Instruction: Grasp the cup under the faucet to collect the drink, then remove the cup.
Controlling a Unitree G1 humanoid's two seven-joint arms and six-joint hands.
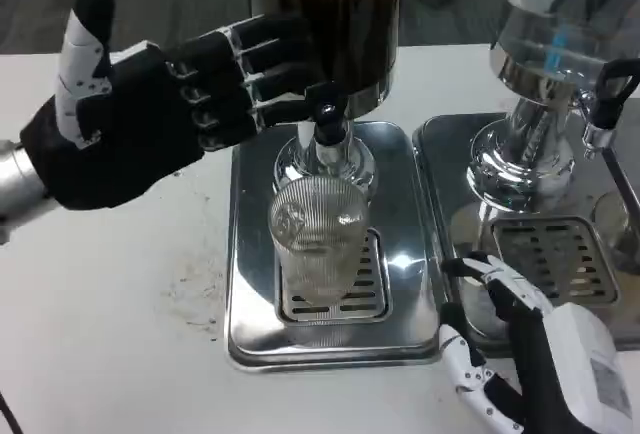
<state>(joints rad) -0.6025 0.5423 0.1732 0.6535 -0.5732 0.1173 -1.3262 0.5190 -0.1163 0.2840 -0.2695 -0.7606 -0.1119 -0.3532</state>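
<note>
A clear ribbed cup [318,239] stands upright on the drip grate [368,289] of a silver tray [250,254], directly below the black faucet tap [327,114] of a dark drink dispenser [330,14]. My left hand [150,119] hovers up at the left with its palm showing, thumb raised and fingers stretched toward the tap, fingertips [300,79] close beside it; I cannot tell whether they touch it. My right hand [530,354] lies low at the bottom right, fingers spread, beside the tray's right edge and apart from the cup. Neither hand holds anything.
A second dispenser [560,64] of clear and chrome parts stands at the right on its own tray [440,154] with a grate [555,259]. Bare white table [110,294] lies to the left of the trays, with a few dark specks.
</note>
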